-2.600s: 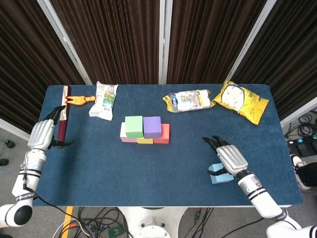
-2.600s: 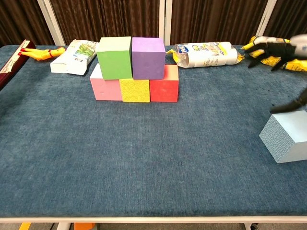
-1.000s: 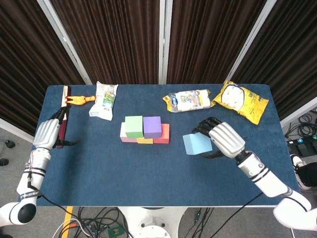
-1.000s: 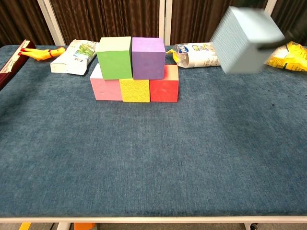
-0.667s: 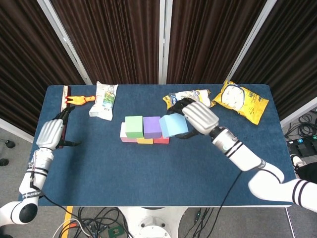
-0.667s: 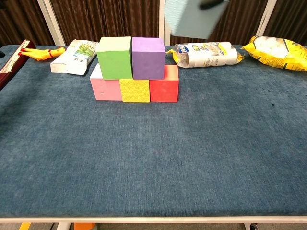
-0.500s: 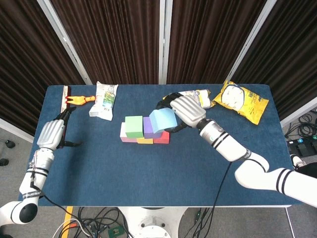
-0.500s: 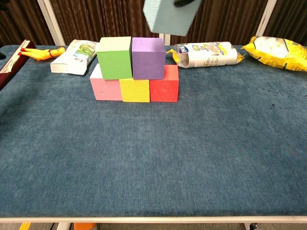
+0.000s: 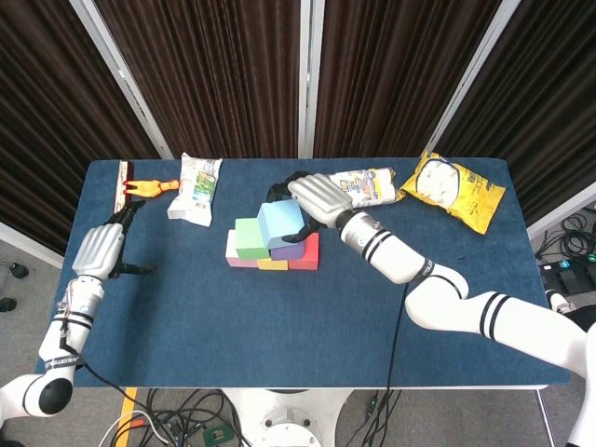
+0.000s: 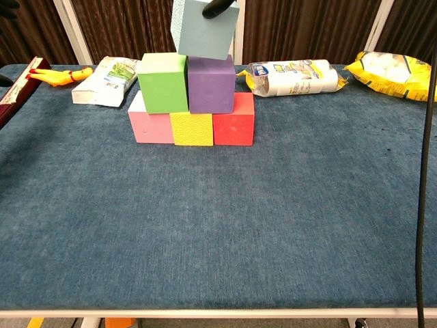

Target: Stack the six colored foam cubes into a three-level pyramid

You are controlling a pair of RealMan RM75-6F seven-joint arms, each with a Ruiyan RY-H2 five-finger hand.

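Fingers (image 9: 296,191) of the right hand (image 9: 315,198) are clamping the light blue cube (image 10: 204,28).
It is hanging tilted, nearly touching the purple cube (image 10: 210,83) (green cube (image 10: 163,83) just left).

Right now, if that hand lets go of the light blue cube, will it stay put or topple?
It may tip: the light blue cube hangs tilted in the right hand, mostly above the purple cube. Being foam, it is probably light and would land softly.

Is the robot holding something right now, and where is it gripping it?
Yes. The right robot hand holds the light blue cube, fingers on its far side and thumb on its near side, above the green and purple cubes. The left robot hand holds nothing.
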